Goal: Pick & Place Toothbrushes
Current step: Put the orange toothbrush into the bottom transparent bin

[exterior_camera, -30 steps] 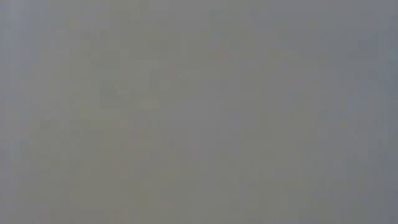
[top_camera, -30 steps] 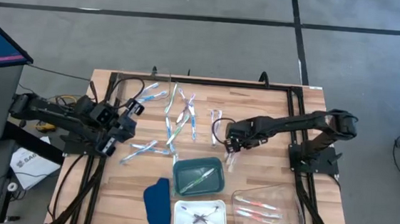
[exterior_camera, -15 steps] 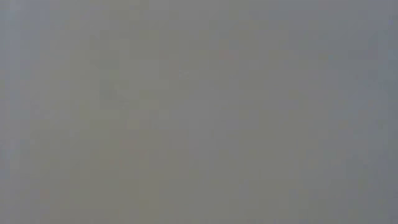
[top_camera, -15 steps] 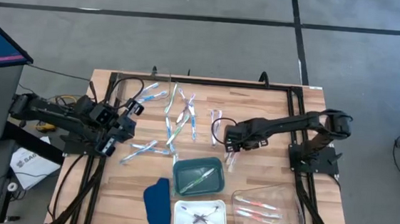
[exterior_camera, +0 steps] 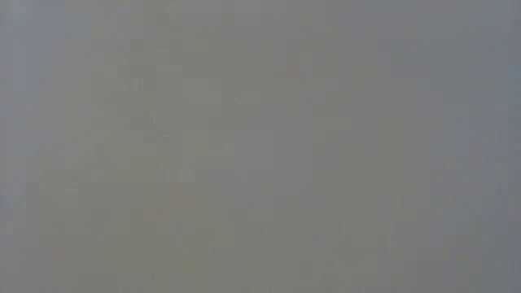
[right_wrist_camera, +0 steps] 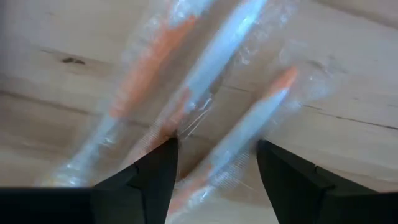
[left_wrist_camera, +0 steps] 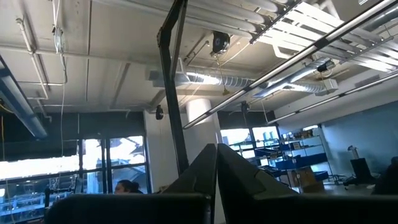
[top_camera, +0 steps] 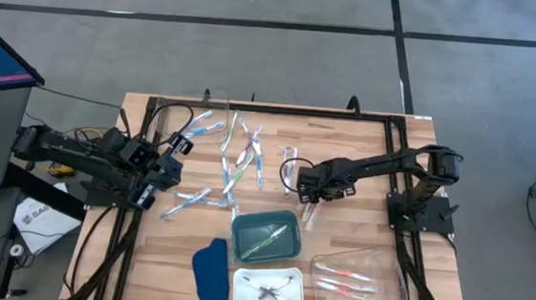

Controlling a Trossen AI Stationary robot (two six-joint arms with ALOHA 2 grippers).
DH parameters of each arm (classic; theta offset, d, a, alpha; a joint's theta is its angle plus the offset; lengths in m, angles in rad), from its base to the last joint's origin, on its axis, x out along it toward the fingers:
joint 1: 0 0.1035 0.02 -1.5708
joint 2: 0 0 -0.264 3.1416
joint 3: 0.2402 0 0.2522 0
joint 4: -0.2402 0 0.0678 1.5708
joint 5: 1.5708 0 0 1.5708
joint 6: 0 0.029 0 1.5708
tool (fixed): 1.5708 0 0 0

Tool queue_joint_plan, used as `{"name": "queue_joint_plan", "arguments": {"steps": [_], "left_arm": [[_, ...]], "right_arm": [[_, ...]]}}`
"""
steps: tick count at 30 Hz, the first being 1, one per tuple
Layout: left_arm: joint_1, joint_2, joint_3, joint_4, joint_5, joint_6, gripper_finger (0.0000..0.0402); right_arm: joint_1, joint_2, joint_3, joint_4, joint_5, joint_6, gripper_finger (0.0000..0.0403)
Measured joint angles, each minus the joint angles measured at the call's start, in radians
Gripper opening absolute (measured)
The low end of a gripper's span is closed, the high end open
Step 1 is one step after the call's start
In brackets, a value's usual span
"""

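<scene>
Loose toothbrushes lie scattered on the wooden table's middle and far part. My right gripper is open and low over a few pink-orange toothbrushes in clear wrappers. In the right wrist view its two fingers stand on either side of one wrapped toothbrush, and two more lie beside it. Whether the fingertips touch a wrapper, I cannot tell. My left gripper waits shut at the table's left edge; its own view looks up at the ceiling.
Near the front edge stand a green tray with one green toothbrush, a white tray with purple-grey ones and a clear tray with pink-orange ones. A dark blue cloth lies beside them. The low view is blank grey.
My right gripper has moved a little lower over the pink-orange toothbrushes. Its arm has stretched out after it. No toothbrush has shifted.
</scene>
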State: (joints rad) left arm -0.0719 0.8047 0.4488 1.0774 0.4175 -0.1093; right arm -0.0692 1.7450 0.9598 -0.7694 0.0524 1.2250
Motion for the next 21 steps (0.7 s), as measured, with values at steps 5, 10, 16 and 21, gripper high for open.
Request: {"name": "queue_joint_plan", "arguments": {"steps": [5, 10, 16, 21], "left_arm": [[0.000, 0.000, 0.000, 0.000, 0.000, 0.000, 0.0008], [0.000, 0.000, 0.000, -0.001, 0.000, 0.000, 0.0008], [0.000, 0.000, 0.000, -0.001, 0.000, 0.000, 0.0008], [0.000, 0.000, 0.000, -0.001, 0.000, 0.000, 0.0008]], "right_arm": [[0.000, 0.022, 0.003, -0.003, -0.036, -0.029, 0.0214], [0.009, 0.004, 0.001, -0.009, -0.047, -0.050, 0.0212], [0.029, -0.017, -0.004, -0.024, -0.093, -0.058, 0.0181], [0.029, -0.017, -0.004, -0.025, -0.085, -0.098, 0.0120]]}}
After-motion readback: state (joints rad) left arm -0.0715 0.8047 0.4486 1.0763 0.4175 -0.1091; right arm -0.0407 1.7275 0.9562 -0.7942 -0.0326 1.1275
